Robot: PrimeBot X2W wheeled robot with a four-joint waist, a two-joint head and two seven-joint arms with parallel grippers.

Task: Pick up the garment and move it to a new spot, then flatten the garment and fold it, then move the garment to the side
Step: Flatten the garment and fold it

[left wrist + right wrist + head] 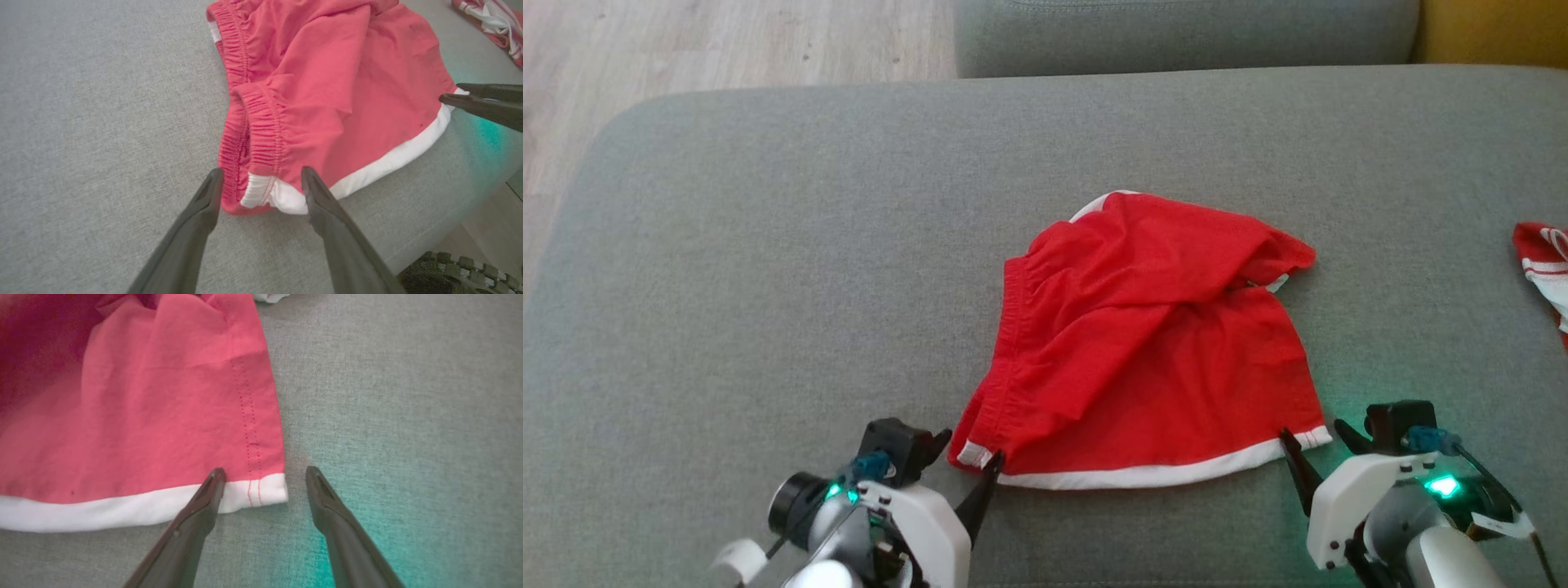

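Note:
The garment (1152, 343), red shorts with a white hem and an elastic waistband, lies rumpled on a grey cushion (768, 245). My left gripper (968, 453) stands open at its near left corner. In the left wrist view the left gripper (261, 173) straddles that corner of the garment (327, 81), where waistband meets hem. My right gripper (1312, 430) is open at the near right corner. In the right wrist view the right gripper (265, 471) has one finger over the white hem of the garment (143, 416) and the other over bare cushion. The right gripper (451, 92) also shows in the left wrist view.
A second red and white cloth (1543, 261) lies at the cushion's right edge. A grey backrest (1176, 33) rises behind, with a yellow cushion (1494, 33) beside it. Wooden floor (727, 41) lies beyond the far left edge. Bare cushion stretches wide to the left.

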